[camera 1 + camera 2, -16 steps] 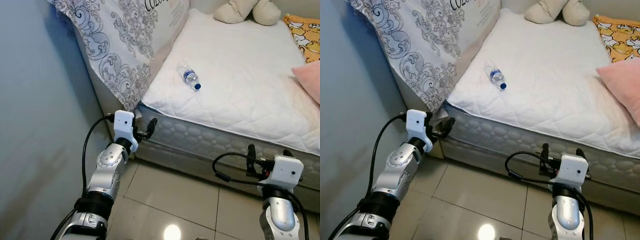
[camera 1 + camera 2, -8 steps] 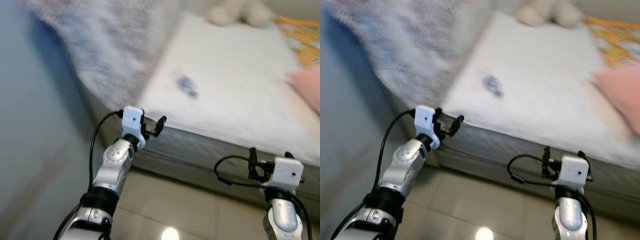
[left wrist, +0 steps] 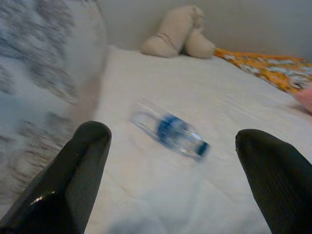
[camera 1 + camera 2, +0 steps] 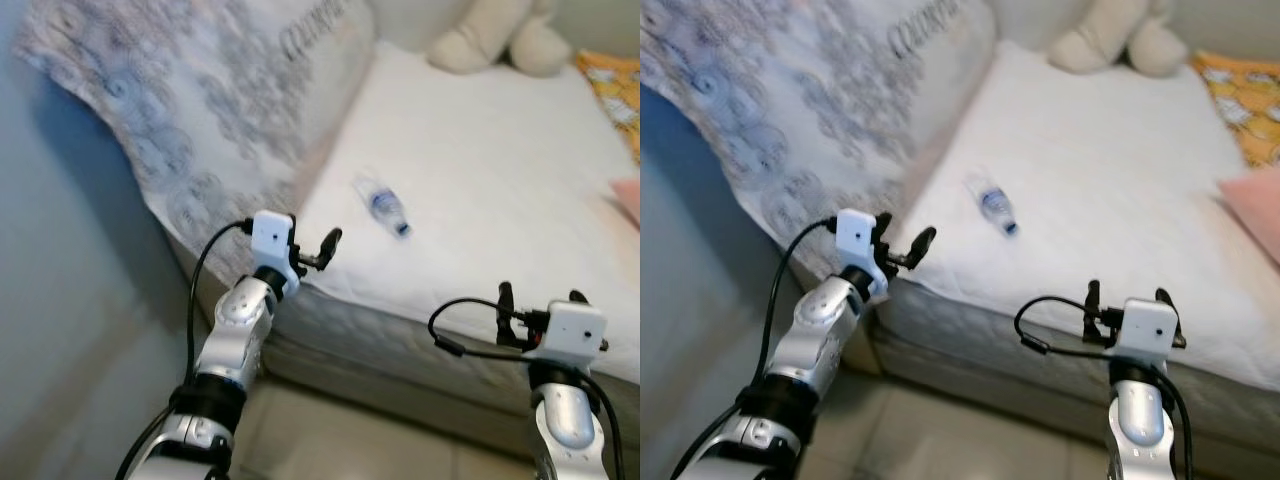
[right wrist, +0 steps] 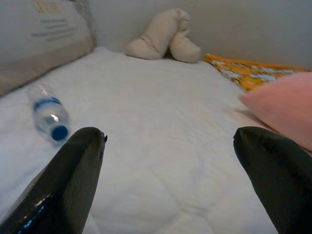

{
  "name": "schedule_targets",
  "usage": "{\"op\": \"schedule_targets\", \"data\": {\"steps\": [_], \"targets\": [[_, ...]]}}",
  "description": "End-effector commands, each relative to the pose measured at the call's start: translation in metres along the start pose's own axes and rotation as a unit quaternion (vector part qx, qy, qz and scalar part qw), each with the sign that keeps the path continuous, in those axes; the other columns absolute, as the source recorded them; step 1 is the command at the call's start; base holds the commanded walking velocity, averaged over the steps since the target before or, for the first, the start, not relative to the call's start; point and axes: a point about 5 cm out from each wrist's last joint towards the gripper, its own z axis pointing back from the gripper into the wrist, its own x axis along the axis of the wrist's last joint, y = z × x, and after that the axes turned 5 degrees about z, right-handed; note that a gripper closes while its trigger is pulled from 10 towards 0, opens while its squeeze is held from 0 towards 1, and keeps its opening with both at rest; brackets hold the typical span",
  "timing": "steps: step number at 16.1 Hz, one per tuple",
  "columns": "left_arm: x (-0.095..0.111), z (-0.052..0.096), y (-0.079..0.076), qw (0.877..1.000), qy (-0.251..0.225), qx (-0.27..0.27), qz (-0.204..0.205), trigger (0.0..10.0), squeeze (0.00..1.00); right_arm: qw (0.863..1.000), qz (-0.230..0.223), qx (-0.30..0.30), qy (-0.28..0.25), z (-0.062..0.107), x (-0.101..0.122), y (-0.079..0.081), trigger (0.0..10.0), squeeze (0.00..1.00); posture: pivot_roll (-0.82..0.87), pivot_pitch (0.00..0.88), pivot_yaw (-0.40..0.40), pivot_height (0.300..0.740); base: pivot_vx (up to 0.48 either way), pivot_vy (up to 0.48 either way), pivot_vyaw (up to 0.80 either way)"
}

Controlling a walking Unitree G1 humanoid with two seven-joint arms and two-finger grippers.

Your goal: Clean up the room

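Observation:
A clear plastic water bottle (image 4: 383, 204) with a blue label and cap lies on its side on the white mattress (image 4: 480, 150), near the left edge. My left gripper (image 4: 318, 252) is raised at the mattress's front left corner, open and empty, a short way from the bottle (image 3: 170, 132), which lies between and beyond its fingers in the left wrist view. My right gripper (image 4: 540, 293) is open and empty at the bed's front edge, further right, with the bottle (image 5: 48, 116) off to its left.
A large grey patterned pillow (image 4: 200, 110) leans along the bed's left side. A beige plush toy (image 4: 490, 40) sits at the head. Orange printed fabric (image 4: 615, 85) and a pink pillow (image 4: 1255, 210) lie at the right. A blue wall (image 4: 60, 300) stands close on my left.
The camera has moved closer to the bed and the picture has shifted. My left arm has barely moved. The bottle has not moved on the bed.

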Motion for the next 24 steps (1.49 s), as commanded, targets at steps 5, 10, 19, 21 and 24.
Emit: {"op": "schedule_targets", "data": {"steps": [5,10,19,21,24], "targets": [[0.001,-0.0003,0.0012,1.0,0.002,-0.011,-0.006,10.0,0.0,1.0,-0.016,0.006,0.004,0.0015,0.0003,0.0098,10.0,0.0,-0.05,0.006,0.046,0.74,0.288,0.0,0.0],[-0.0001,-0.001,0.0029,1.0,0.004,-0.003,0.002,10.0,0.0,1.0,-0.012,0.01,0.003,0.0026,0.0011,0.0093,10.0,0.0,-0.06,0.009,0.041,0.74,0.0,-0.353,0.0],[-0.0048,0.0009,0.0022,1.0,0.01,0.006,0.001,10.0,0.0,1.0,-0.003,0.027,0.002,0.001,0.0031,0.0087,10.0,0.0,-0.05,0.012,0.018,0.74,0.0,-0.33,0.0],[-0.0054,0.001,0.0032,1.0,0.014,0.004,-0.006,10.0,0.0,1.0,0.007,0.026,0.007,0.0002,0.0012,0.0079,10.0,0.0,-0.04,0.006,0.018,0.74,0.0,0.0,0.0],[-0.0041,-0.0002,0.0026,1.0,0.013,-0.002,-0.011,10.0,0.0,1.0,0.006,0.03,0.006,-0.0003,0.0011,0.0095,10.0,0.0,-0.04,0.0,0.019,0.74,0.0,0.0,-0.27]]}}
